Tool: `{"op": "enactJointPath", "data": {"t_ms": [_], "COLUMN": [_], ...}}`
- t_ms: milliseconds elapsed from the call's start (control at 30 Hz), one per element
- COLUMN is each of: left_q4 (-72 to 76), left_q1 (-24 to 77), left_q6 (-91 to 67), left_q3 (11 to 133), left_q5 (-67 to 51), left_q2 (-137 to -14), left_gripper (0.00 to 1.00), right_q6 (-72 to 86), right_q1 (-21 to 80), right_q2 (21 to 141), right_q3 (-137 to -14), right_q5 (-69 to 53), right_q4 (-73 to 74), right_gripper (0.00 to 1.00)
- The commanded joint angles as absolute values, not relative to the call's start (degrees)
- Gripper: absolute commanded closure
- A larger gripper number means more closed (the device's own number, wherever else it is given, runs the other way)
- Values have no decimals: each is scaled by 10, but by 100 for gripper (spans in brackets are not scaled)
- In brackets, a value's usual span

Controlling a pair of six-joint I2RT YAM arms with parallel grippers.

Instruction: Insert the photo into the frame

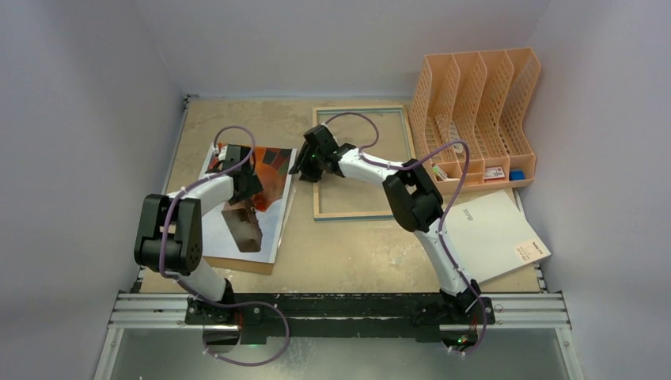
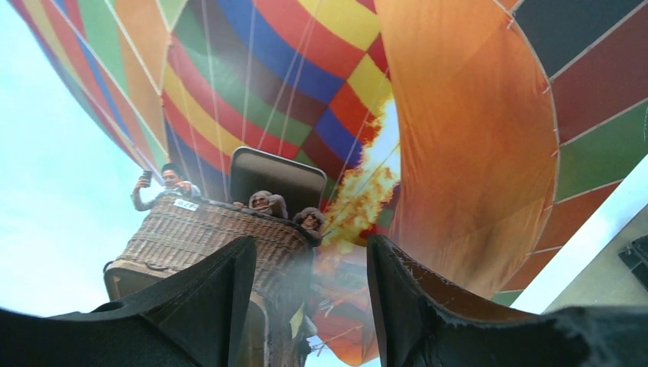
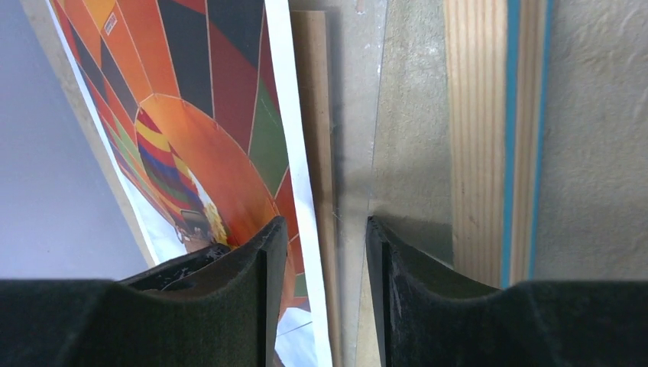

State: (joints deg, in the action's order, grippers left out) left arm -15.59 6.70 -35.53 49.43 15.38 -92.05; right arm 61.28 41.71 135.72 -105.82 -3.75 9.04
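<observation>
The photo (image 1: 265, 229), a striped hot-air balloon print, lies flat at the left on a brown backing board (image 1: 237, 264). My left gripper (image 1: 249, 184) is low over its middle. In the left wrist view the left gripper (image 2: 312, 306) is open above the printed basket on the photo (image 2: 458, 115), with nothing between the fingers. The frame (image 1: 364, 214) lies flat at the centre, pale wood up with a cyan edge. My right gripper (image 1: 305, 166) is open between the photo's right edge (image 3: 206, 130) and the frame's left rail (image 3: 477, 138). The photo's white border and the board's edge (image 3: 312, 92) show in the gap of the right gripper (image 3: 325, 229).
A peach file organiser (image 1: 483, 119) stands at the back right, close to the frame's right rail. A white flat sheet (image 1: 490, 229) lies at the right front. Grey walls close in the table on the left, back and right.
</observation>
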Motion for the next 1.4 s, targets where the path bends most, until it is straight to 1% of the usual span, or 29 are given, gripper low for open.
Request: {"op": "enactJointPath", "data": {"t_ms": [0, 100, 300, 567, 700, 900, 1133, 1200, 1233, 1300, 1333, 1367], "left_q4": [-211, -226, -236, -238, -247, -250, -254, -258, -263, -273, -281, -288], "left_q1": [61, 61, 61, 61, 61, 61, 61, 61, 61, 61, 60, 59], "left_q6": [-358, -353, -342, -337, -340, -340, -341, -342, -343, -347, -351, -353], "left_q3": [541, 543, 552, 553, 559, 563, 562, 564, 566, 574, 580, 587], "left_q5": [127, 118, 115, 110, 112, 113, 116, 119, 122, 132, 140, 149], "left_q2": [-946, -953, -968, -977, -982, -979, -972, -966, -962, -949, -940, -930], "left_gripper": [43, 45, 45, 47, 47, 48, 48, 48, 47, 44, 41, 35], "right_q6": [623, 615, 627, 651, 655, 652, 635, 631, 627, 619, 615, 611], "right_q1": [421, 416, 413, 411, 411, 408, 406, 406, 406, 406, 405, 404], "right_q2": [1382, 1382, 1354, 1325, 1316, 1304, 1291, 1288, 1287, 1281, 1277, 1271], "right_q3": [-1082, -1072, -990, -915, -900, -881, -868, -866, -865, -864, -863, -862], "right_q5": [-53, -107, -219, -276, -279, -270, -265, -265, -263, -255, -250, -247], "right_q4": [138, 84, -105, -256, -273, -273, -274, -279, -280, -284, -286, -289], "right_gripper": [54, 55, 56, 64, 71, 85, 94, 100, 100, 100, 100, 100]}}
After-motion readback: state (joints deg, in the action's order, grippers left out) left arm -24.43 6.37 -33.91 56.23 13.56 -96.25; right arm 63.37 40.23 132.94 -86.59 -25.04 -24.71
